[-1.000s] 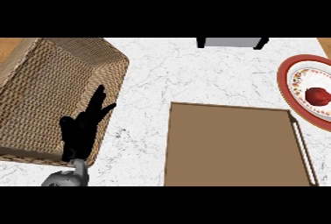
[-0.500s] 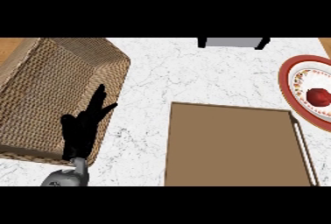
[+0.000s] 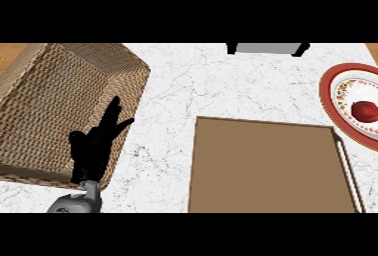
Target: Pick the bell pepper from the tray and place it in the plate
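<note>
The bell pepper is being held by nothing; it is being cradled in the hollow of the plate, far to the right of the fingers and about level with their tips, so the placing is being judged as already done. The plate is being cut off by the view's right edge, and its raised rim is likely being relied on to keep the round pepper from rolling off. Between the fingers and the plate, the brown tray is lying flat on the marble counter, just to the right of the fingers and nearer than their tips; its face is showing bare, which is fitting for a pepper already taken out. The fingers themselves are being held straight and spread wide, pointing away from the robot and closed on nothing. They belong to the left hand, which is resting at the view's lower left over the right wall of the wicker basket, probably parked there to be kept off the working side. Beyond the fingertips and to their right, a grey object is being shown at the counter's far edge. The right hand is not being shown at all.
</note>
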Controlling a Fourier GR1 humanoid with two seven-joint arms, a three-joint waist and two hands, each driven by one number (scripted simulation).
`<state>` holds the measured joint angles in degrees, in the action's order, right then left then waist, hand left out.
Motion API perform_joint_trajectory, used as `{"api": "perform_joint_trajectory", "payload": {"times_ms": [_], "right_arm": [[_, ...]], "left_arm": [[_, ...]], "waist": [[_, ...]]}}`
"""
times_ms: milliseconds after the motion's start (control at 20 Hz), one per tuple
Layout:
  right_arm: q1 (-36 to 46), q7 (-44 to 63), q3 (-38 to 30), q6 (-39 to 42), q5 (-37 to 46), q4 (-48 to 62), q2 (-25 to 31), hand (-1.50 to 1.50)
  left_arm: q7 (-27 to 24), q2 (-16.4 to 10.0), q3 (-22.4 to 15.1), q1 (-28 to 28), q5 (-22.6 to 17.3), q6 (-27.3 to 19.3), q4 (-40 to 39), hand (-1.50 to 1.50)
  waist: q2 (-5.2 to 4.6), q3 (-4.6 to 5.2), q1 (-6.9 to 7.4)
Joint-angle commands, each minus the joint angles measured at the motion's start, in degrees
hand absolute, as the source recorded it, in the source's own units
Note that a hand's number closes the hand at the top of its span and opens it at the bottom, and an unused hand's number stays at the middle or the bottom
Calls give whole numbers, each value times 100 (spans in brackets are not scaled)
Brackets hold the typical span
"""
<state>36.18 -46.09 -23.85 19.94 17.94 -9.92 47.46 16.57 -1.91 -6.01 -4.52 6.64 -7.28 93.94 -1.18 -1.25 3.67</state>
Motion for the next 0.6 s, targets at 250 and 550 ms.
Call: {"api": "perform_joint_trajectory", "payload": {"times_ms": [250,550], "right_arm": [[-185,-362,-84,212,-39,131,283,-150],[-251,-332,-231,289,-170,226,468,-150]], "left_arm": [[-48,-236,227,333,36,18,-326,0],[68,-146,124,291,62,-14,-372,0]], "waist": [[-92,54,58],[-97,47,11]]}}
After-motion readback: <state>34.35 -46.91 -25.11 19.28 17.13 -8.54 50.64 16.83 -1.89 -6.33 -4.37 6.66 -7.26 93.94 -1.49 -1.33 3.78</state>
